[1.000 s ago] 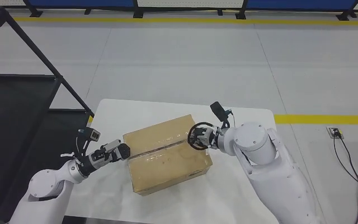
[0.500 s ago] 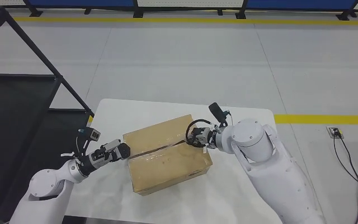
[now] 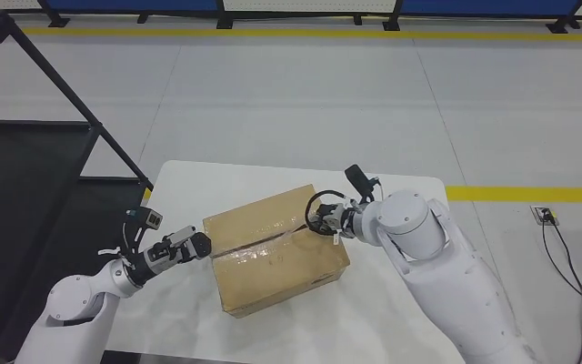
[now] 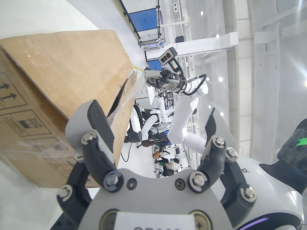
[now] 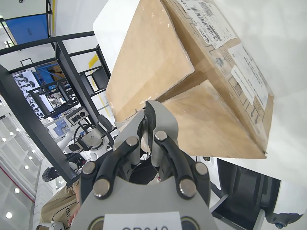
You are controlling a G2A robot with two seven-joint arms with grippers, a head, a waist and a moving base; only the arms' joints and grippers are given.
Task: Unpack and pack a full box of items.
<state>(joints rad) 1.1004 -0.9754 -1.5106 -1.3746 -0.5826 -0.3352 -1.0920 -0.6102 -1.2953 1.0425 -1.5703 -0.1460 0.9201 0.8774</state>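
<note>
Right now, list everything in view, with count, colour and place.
cardboard box: one, brown, middle of the table
tape strip: one, clear, lifted off the box's top seam at the right gripper's end
paper labels: two, white, on one side of the box
table: one, white, under the box
rack: one, black, on the floor beside the table
floor stripes: two, yellow, beyond and beside the table
left gripper: one, black and grey, open at one box end
right gripper: one, black and grey, shut on the tape strip
</note>
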